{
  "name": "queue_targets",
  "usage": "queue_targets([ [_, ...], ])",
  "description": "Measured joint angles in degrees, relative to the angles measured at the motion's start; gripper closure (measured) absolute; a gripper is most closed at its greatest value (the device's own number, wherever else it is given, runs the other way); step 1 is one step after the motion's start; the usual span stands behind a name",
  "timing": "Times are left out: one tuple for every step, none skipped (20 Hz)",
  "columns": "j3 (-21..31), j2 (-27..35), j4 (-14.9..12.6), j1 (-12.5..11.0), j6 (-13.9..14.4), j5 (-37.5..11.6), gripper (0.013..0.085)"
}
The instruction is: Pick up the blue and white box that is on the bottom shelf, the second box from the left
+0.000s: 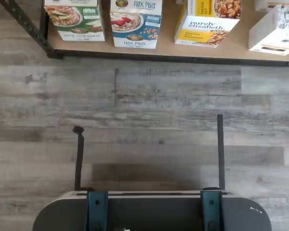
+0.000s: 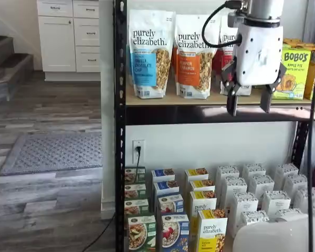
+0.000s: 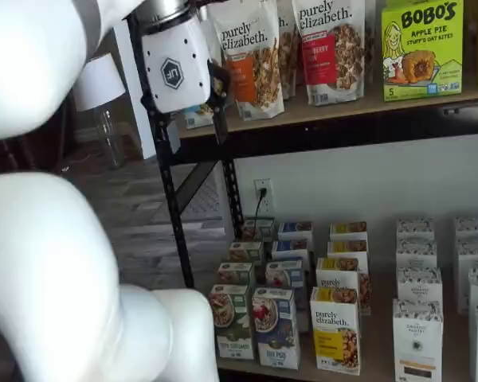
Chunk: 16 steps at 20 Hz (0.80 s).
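Jaws (image 2: 248, 102) are hanging wide open with nothing in them, up level with the upper shelf. The blue and white box (image 2: 172, 233) we want sits well below them and a bit toward the rack's post side, standing upright at the front of the bottom shelf (image 1: 154, 52). In a shelf view we count four blue boxes in its column; just one arm.
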Motion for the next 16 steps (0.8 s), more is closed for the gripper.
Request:
queue_targets([
  [0.4,0.1,-0.1,0.0,0.0,-0.4,0.013],
  [0.8,0.1,-0.2,0.0,0.0,-0.9,0.013],
  [1.3,0.1,-0.5,0.1,0.0,-1.4,0.013],
  [1.8,0.1,-0.7,0.1,0.0,-1.9,0.013],
  [2.3,0.1,-0.7,0.0,0.0,-2.5,0.013],
  [2.7,0.0,-0.9,0.0,-0.1,-3.0,0.013],
  [3.3,-0.2,-1.0,-0.1,-0.1,-3.6,0.013],
  [3.8,-0.3,-1.1,-0.2,-0.2,-4.2,0.013],
  [4.4,-0.4,-1.1,-0.4,-0.4,-4.7,0.013],
  [4.9,-0.5,-1.1,-0.7,-0.5,-5.2,0.013],
  [5.5,-0.6,-1.0,-0.9,-0.8,-5.6,0.013],
  [6.1,-0.6,-1.1,-1.1,-0.9,-6.0,0.013],
  [6.9,-0.8,-1.0,-1.3,-1.1,-6.6,0.013],
  [7.7,-1.0,-1.1,-1.5,-1.2,-7.3,0.013],
  [8.6,-1.3,-1.3,-1.5,-1.3,-8.1,0.013],
  [9.5,-1.7,-1.5,-1.6,-1.3,-9.0,0.013],
])
